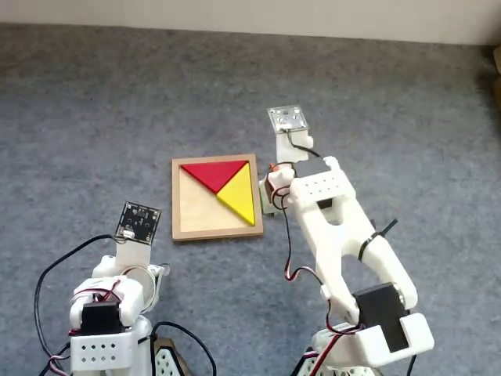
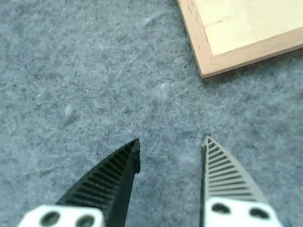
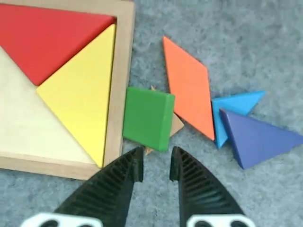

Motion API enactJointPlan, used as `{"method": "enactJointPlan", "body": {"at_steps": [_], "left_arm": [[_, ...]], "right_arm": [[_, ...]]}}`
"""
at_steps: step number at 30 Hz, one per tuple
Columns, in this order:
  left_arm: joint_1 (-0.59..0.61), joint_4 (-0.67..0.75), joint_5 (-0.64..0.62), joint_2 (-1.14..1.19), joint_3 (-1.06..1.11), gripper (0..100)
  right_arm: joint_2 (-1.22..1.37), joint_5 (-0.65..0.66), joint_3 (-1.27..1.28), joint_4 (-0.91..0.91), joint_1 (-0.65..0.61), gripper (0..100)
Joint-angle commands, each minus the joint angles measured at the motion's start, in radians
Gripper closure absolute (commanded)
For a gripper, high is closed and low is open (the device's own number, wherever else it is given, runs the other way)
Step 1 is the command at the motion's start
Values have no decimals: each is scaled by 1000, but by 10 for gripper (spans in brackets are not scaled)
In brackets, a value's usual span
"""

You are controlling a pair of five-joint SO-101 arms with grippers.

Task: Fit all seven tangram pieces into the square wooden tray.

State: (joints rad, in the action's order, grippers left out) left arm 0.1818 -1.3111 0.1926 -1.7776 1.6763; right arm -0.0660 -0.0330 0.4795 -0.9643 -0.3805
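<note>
Right gripper [image 3: 156, 158], fingers narrow and empty, sits by the green square [image 3: 147, 118] at 3 o'clock of the tray [image 3: 120, 94]. I'd widen first, then straddle it squarely. Left gripper [image 2: 170, 146] is part open, empty.

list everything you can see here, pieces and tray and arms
wooden tray: one, light wood, on the carpet
red triangle: one, red, inside the tray
yellow triangle: one, yellow, inside the tray, edge to edge with the red one
green square: one, green, outside the tray beside its rim
tan piece: one, tan, mostly hidden under the green square
orange parallelogram: one, orange, on the carpet past the green square
light blue triangle: one, light blue, beside the parallelogram
purple triangle: one, purple, farthest from the tray
carpet: one, grey, under everything
left gripper: one, open, over bare carpet near a tray corner
right gripper: one, open, just short of the green square
</note>
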Motion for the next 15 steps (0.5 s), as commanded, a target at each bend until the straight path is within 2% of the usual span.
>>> {"method": "enactJointPlan", "body": {"at_steps": [1,15], "left_arm": [[7,-6,-6,-44,19,786],[5,-6,-6,-44,19,786]], "right_arm": [[-13,-9,-56,15,-12,890],[-4,-9,-54,19,-48,890]]}}
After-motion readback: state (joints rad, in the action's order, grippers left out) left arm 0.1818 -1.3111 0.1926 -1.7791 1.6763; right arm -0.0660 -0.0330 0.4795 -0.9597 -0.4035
